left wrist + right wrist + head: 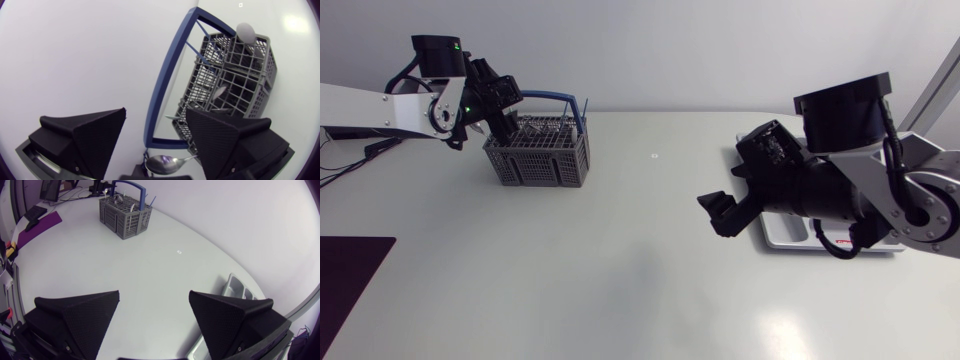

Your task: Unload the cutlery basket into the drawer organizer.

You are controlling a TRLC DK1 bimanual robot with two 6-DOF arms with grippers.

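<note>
The left arm's matte black end effector [156,111] hangs at the grey plastic lattice cutlery basket [235,80], its two wedge fingers spread wide on either side of the basket's blue hoop handle [167,75]. They close on nothing. A shiny steel spoon [162,162] lies between the finger bases, though whether it touches either finger cannot be told. More cutlery stands in the basket, among it a pale spoon bowl [245,32], so the unloading appears barely begun. The right end effector [154,293] hovers wide open and empty over the white desk [620,280], just beside the pale compartmented drawer organizer [785,235]. The right arm covers most of the organizer, and no cutlery can be made out in the part that shows. The basket sits close to the desk's far edge and the organizer near its right-hand side. The two are well apart, and the broad stretch of desk between them looks like ample room for carrying pieces across. A dark mat [350,275] lies at the near left corner, away from that route.
</note>
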